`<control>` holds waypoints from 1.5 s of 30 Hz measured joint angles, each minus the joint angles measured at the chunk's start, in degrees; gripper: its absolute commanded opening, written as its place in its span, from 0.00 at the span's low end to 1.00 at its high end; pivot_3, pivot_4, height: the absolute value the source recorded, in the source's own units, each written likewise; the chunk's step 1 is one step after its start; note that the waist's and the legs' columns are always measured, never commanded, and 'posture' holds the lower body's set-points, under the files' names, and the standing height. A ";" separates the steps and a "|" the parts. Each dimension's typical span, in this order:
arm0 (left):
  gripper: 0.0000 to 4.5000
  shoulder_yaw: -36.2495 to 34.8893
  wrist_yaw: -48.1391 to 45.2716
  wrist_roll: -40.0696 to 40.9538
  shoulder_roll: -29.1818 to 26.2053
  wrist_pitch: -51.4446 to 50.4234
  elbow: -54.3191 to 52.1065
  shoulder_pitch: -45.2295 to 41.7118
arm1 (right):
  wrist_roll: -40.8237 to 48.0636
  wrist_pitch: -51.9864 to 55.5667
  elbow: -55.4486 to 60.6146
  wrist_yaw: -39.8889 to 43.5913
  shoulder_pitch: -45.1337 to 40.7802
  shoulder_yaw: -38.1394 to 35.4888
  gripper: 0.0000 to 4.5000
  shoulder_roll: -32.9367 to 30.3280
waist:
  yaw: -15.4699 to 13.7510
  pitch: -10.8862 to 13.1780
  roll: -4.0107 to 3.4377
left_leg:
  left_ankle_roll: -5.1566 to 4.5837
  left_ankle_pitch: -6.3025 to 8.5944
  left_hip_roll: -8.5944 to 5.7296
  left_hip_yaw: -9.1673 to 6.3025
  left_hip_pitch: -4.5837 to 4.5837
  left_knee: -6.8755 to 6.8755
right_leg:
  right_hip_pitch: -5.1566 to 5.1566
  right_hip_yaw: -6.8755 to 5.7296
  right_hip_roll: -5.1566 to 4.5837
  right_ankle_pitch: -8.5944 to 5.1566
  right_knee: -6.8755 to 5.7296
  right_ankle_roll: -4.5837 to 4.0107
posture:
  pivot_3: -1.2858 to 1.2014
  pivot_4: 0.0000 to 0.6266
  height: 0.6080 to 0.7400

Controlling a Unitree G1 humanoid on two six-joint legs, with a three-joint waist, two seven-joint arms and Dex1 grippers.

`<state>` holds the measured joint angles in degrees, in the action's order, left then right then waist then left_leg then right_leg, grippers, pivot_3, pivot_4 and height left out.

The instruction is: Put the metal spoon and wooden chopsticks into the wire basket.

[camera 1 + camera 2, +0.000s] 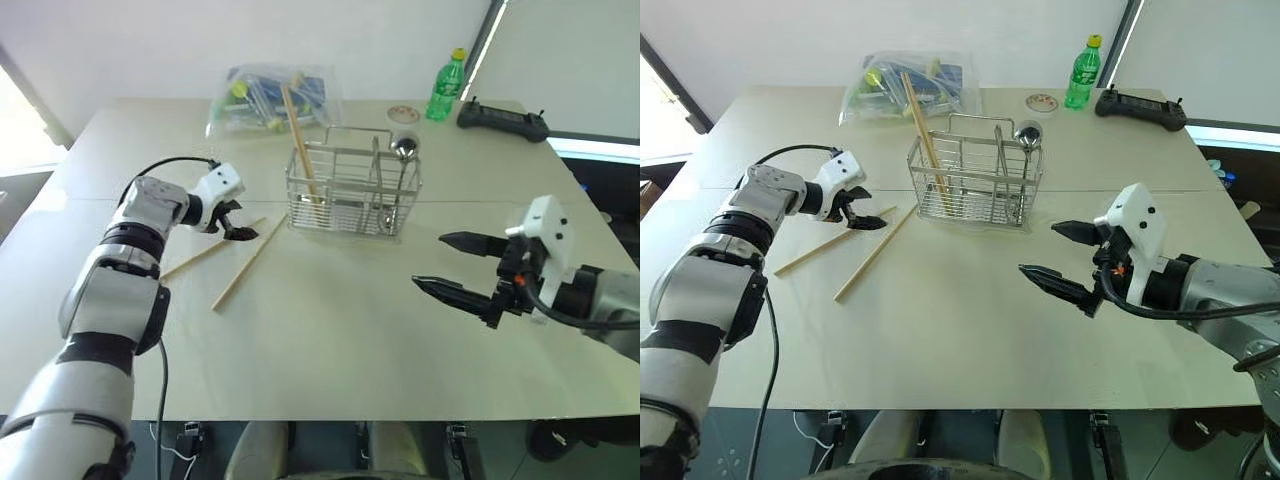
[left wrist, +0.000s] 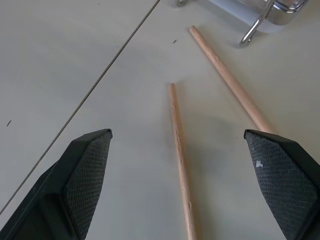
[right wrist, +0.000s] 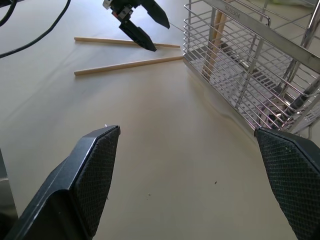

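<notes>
The wire basket point(image 1: 352, 190) stands at the table's middle back. The metal spoon point(image 1: 404, 147) is upright in its right end, bowl up. Two wooden chopsticks lean in the basket's left end. Two more wooden chopsticks point(image 1: 250, 262) point(image 1: 205, 252) lie flat on the table, left of the basket. My left gripper point(image 1: 240, 222) hovers open just over their near-basket ends, pointing down; in the left wrist view one stick point(image 2: 180, 165) runs between its fingers. My right gripper point(image 1: 430, 260) hangs open and empty, right of and nearer than the basket.
A clear plastic bag point(image 1: 270, 100) of colourful items lies behind the basket. A green bottle point(image 1: 447, 87), a small round lid point(image 1: 403, 113) and a black controller point(image 1: 502, 120) sit at the back right. The table point(image 1: 330, 350) is bare in front.
</notes>
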<state>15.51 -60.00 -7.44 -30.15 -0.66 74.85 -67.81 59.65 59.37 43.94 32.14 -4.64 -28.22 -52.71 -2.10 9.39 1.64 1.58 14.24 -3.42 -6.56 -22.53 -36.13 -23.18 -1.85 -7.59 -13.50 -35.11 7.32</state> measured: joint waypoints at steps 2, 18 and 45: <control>1.00 -0.03 1.77 -1.49 0.36 0.07 0.97 -0.16 | 1.47 0.00 0.98 -1.57 1.73 -1.64 0.98 0.00 | -0.08 0.00 0.01 | 0.00 0.00 0.04 0.00 0.02 -0.02 | 0.03 -0.01 0.00 0.00 0.00 0.00 | 0.52 0.24 0.62; 0.02 -0.91 0.17 -5.86 2.42 -2.16 1.62 -0.91 | 6.37 -1.87 1.80 -4.63 8.11 -4.29 1.00 -1.55 | -0.05 -0.08 0.04 | 0.00 0.00 0.15 0.00 0.18 -0.08 | 0.23 -0.03 0.03 -0.12 -0.01 0.20 | 0.52 0.24 0.62; 0.01 -42.00 40.09 25.03 0.42 -19.30 -19.19 -10.04 | 5.38 -4.13 -1.70 -2.80 6.33 -0.48 1.00 -2.51 | -0.15 0.08 0.33 | 0.13 -0.05 0.13 -0.07 0.08 -0.05 | 0.17 -0.07 -0.03 -0.01 0.00 0.09 | 0.52 0.24 0.62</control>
<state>-26.49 -19.91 17.59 -29.73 -19.96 55.66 -77.85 65.03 55.24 42.24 29.34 1.70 -28.70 -55.22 -2.25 9.47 1.97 1.71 14.18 -3.28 -6.63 -22.44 -36.17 -23.02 -1.92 -7.62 -13.50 -35.11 7.41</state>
